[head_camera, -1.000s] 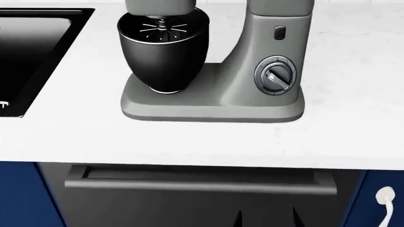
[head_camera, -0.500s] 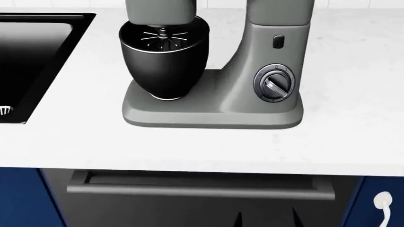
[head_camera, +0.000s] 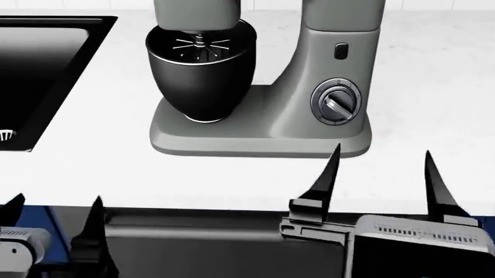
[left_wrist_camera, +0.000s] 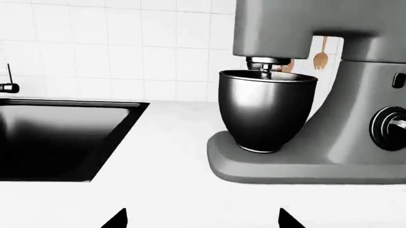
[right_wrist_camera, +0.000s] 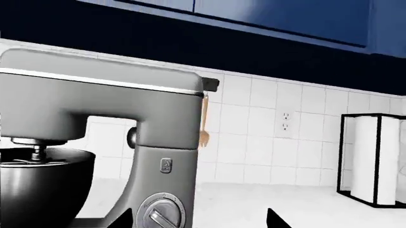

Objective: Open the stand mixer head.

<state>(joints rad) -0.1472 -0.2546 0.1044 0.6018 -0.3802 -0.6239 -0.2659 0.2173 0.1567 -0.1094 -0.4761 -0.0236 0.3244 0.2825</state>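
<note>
The stand mixer head [head_camera: 195,13] is a matte grey boxy arm, lying down over the black glossy bowl [head_camera: 203,75] with the wire whisk [head_camera: 199,41] inside it. The right wrist view shows the stand mixer head [right_wrist_camera: 95,95] from the side, level on its column. My right gripper [head_camera: 381,174] is open at the counter's front edge, just in front of the mixer's base and silver dial [head_camera: 338,103], touching nothing. Open and empty too, my left gripper [head_camera: 53,214] sits low at the front left, below the counter's edge. In the left wrist view the stand mixer head [left_wrist_camera: 304,23] and bowl [left_wrist_camera: 266,114] stand ahead.
A black sink [head_camera: 46,69] is sunk into the white counter [head_camera: 433,87] left of the mixer. A dark drawer handle [head_camera: 193,223] runs below the counter's front edge. A paper towel holder [right_wrist_camera: 371,159] stands right of the mixer, and a wooden spoon [right_wrist_camera: 204,128] hangs on the tiled wall.
Both grippers have risen into the head view from below; only the right one's fingertips showed earlier. The mixer head has stayed down over the bowl.
</note>
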